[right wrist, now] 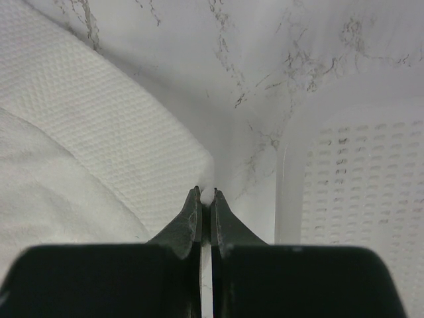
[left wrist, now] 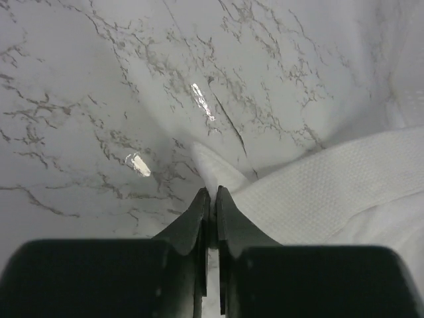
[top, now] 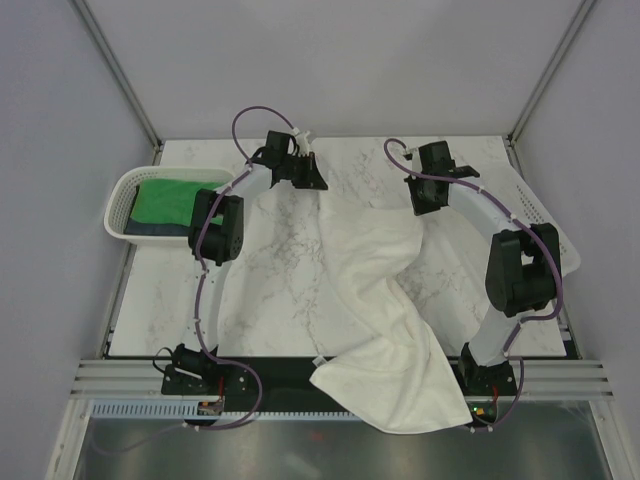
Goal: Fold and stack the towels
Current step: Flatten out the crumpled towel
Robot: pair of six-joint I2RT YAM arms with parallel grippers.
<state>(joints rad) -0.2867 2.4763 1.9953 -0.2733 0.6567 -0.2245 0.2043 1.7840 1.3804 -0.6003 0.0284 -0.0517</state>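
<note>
The large white towel (top: 385, 300) lies crumpled from the middle of the marble table down over its near edge. My left gripper (left wrist: 212, 191) is shut on a far corner of this white towel (left wrist: 331, 192), low over the table. My right gripper (right wrist: 205, 192) is shut on another corner of the white towel (right wrist: 99, 132). In the top view the left gripper (top: 305, 178) and the right gripper (top: 425, 200) both sit at the towel's far end. The green towel (top: 165, 200) lies on the navy towel (top: 150, 228) in the left basket.
A white perforated basket (top: 118, 205) at the left edge holds the two small towels. A second white perforated basket (right wrist: 358, 185) stands just right of my right gripper, by the table's right edge (top: 540, 215). Grey walls close in the back and sides.
</note>
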